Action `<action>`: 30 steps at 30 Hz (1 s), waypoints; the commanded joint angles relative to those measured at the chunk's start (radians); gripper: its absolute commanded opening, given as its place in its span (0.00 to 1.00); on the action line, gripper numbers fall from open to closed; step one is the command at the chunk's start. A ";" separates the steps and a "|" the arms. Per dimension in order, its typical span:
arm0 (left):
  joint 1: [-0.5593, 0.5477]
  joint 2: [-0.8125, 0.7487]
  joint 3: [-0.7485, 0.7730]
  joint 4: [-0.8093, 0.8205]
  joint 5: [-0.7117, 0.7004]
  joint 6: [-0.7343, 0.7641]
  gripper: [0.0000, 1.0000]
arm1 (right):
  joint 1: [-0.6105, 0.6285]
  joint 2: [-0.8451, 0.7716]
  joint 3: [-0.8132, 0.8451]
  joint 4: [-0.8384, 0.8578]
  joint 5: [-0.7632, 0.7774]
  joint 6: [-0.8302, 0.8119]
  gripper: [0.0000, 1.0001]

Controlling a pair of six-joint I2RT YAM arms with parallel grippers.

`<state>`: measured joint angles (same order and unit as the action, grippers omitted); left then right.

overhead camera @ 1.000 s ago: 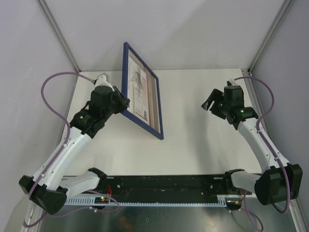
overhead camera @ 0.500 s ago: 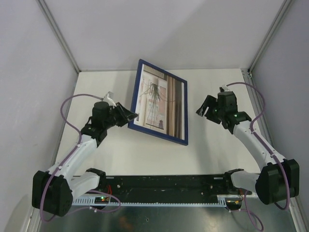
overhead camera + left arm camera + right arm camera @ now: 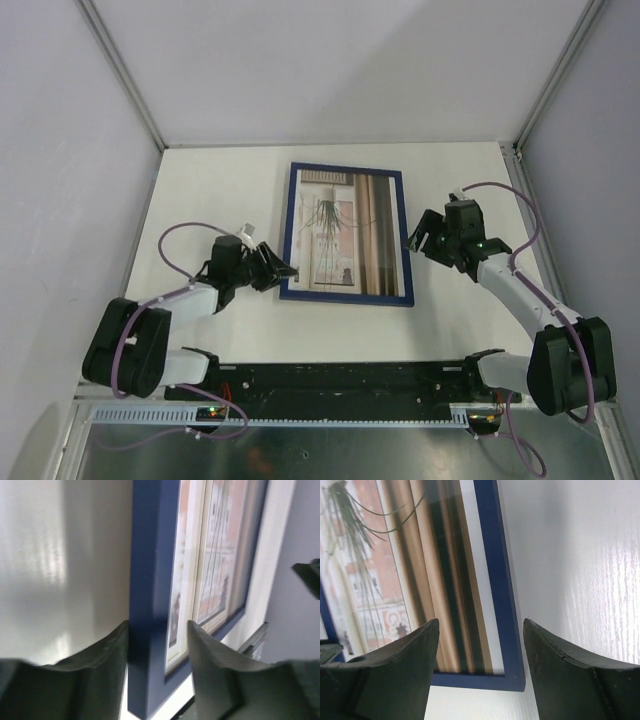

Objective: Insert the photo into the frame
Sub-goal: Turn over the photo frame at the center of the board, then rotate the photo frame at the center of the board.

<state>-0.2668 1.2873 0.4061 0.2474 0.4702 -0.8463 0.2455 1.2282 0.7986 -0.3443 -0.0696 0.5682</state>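
Observation:
The navy-blue frame [image 3: 291, 225] lies nearly flat on the white table, front face up. The photo [image 3: 345, 235] shows inside it: striped curtains, a spindly plant, a window. My left gripper [image 3: 283, 270] sits low at the frame's near-left corner. In the left wrist view its jaws straddle the blue rail [image 3: 150, 580], one finger [image 3: 107, 652] beside the rail's outer edge and the other [image 3: 210, 652] standing off over the photo [image 3: 210, 570]. My right gripper [image 3: 418, 238] hangs open over the right rail [image 3: 495, 555] near its lower corner, holding nothing, with the photo [image 3: 420, 555] to its left.
Grey walls with metal corner posts [image 3: 125, 80] close in the table [image 3: 220, 180] at left, back and right. A black mounting rail [image 3: 340, 385] runs along the near edge between the two arm bases.
The frame swung down from a steep tilt to nearly flat on the table. My left arm lowered with it and its jaws widened. My right gripper moved left to the frame's right edge.

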 commanded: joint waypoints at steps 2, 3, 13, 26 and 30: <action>0.000 0.023 -0.001 -0.005 -0.039 0.070 0.63 | 0.008 0.009 -0.015 0.057 -0.004 0.002 0.72; 0.000 0.019 0.004 -0.029 -0.052 0.078 0.68 | 0.009 0.010 -0.017 0.057 0.000 0.001 0.72; -0.001 -0.121 0.125 -0.315 -0.376 0.080 0.64 | 0.005 0.075 -0.039 0.038 0.081 0.010 0.58; -0.003 0.317 0.502 -0.416 -0.563 0.043 0.00 | -0.014 0.133 -0.132 0.027 0.198 0.063 0.00; -0.003 0.411 0.584 -0.419 -0.565 0.041 0.00 | 0.002 0.110 -0.166 0.036 0.191 0.077 0.00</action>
<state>-0.2680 1.6451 0.9070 -0.1619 -0.0502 -0.7883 0.2344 1.3579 0.6563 -0.3256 0.0937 0.6174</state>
